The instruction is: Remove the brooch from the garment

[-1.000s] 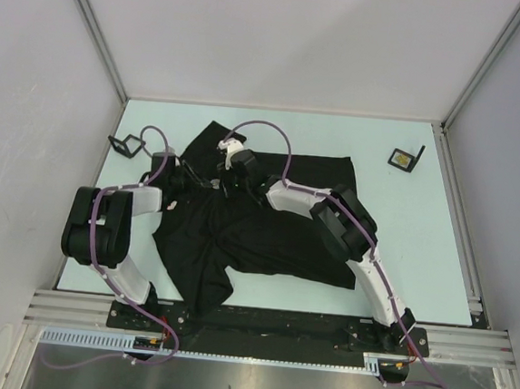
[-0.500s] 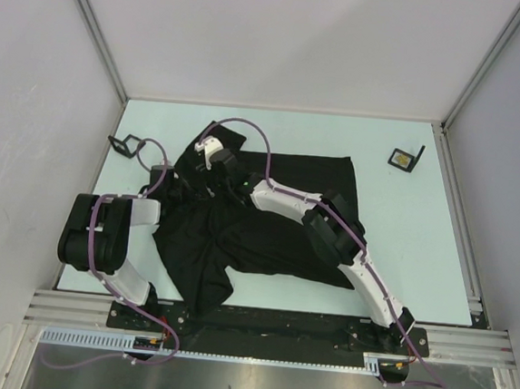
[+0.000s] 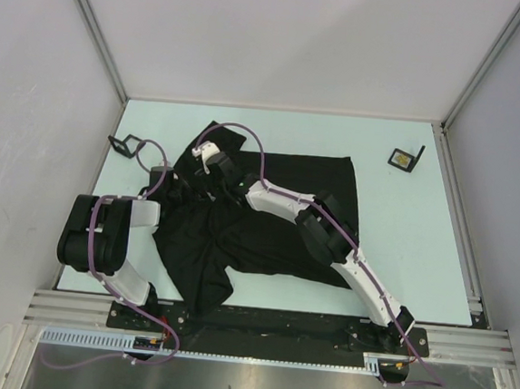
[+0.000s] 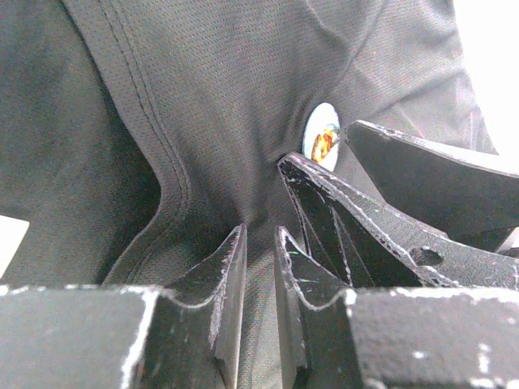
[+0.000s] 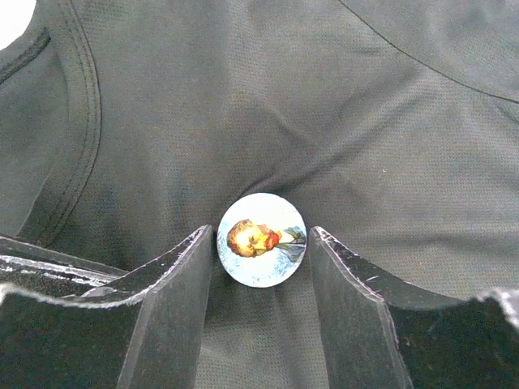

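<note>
Containers first: small black case at far right of the table, lid up, sth yellowish inside, too small to tell what. 2nd black case at far left, also open; can't make out contents.

Surface/room: table top is pale mint and flat. Plain grey-white walls on 3 sides w/ alu posts in the far corners. Alu rail runs along the near edge, where my arm bases sit.

T-shirt: black, fine-knit, spread over the middle of the table. Right half lies fairly flat, left half is rucked up w/ a flap sticking out to the far side. Double-stitched seam curves past just left of the work spot.

Brooch: round badge, pale white-blue face, red-orange + brown pic on it w/ a bit of green. It's on the far-left part of the shirt, face up, cloth puckered round it.

My right gripper: fingers apart, one each side of the brooch, a sliver of gap on both sides, so straddling it w/o a grip. Nothing held.

My left gripper: fingers nearly together, pinching a fold of the shirt just near-side of the brooch; creases run into the pinch. Right fingers sit just beside mine in the left wrist cam.
</note>
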Robot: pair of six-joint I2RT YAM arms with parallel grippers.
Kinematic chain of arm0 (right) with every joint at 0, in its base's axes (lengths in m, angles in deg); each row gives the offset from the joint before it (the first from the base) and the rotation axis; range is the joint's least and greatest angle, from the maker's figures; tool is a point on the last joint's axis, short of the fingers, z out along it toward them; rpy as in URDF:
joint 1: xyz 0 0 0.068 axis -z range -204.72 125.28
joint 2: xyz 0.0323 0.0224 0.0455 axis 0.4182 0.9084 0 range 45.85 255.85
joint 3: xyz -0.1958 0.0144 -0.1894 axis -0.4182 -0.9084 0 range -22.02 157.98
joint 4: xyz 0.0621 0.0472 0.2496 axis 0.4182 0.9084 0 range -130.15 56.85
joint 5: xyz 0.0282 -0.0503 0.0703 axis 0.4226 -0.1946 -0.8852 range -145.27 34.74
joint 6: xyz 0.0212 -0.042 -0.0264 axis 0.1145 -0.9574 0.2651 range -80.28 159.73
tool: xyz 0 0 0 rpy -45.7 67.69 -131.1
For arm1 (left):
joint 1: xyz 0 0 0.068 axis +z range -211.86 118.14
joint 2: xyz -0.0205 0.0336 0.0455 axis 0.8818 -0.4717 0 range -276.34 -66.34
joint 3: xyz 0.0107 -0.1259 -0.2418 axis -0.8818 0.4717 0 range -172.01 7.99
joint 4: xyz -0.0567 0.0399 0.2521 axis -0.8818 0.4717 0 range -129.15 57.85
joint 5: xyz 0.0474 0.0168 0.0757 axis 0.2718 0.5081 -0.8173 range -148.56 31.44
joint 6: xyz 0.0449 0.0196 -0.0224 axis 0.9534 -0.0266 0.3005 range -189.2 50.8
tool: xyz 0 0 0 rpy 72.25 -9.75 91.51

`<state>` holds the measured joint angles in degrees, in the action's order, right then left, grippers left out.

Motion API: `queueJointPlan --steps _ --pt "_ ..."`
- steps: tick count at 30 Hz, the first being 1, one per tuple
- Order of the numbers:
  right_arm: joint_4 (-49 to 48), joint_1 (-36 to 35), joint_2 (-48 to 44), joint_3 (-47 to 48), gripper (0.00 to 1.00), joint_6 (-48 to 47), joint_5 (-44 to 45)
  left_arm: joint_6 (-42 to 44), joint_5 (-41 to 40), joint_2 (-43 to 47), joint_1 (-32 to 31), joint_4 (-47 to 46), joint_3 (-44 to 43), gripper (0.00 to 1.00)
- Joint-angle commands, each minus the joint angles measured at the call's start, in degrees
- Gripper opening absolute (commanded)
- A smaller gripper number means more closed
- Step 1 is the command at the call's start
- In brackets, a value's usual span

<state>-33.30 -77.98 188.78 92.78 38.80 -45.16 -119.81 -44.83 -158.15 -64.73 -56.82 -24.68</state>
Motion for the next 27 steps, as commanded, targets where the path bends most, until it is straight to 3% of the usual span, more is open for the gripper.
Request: queueJointPlan --steps 1,4,9,16,20,27 --pt "2.2 -0.45 1.21 3.23 0.55 -1.0 3.16 -0.02 0.15 2.07 -0.11 -0.52 0.67 0.25" --pt "2.29 -0.01 0.86 2.71 0.63 -0.39 1.85 0.16 0.06 2.69 -0.11 -0.08 0.59 0.25" --pt "2.2 1.49 0.85 2.27 0.6 3.04 -2.81 0.25 0.06 3.13 -0.11 0.09 0.58 0.25" --pt "2.73 2.28 1.29 2.71 0.37 4.53 -4.04 0.34 0.15 3.74 -0.11 0.36 0.5 0.26" --pt "1.68 2.72 0.68 2.27 0.33 6.2 -5.71 0.25 0.06 4.27 -0.11 0.62 0.24 0.26" --pt "-2.8 4.91 -2.21 -2.21 0.14 11.29 -12.39 0.25 0.15 4.8 -0.11 1.06 -0.73 0.27"
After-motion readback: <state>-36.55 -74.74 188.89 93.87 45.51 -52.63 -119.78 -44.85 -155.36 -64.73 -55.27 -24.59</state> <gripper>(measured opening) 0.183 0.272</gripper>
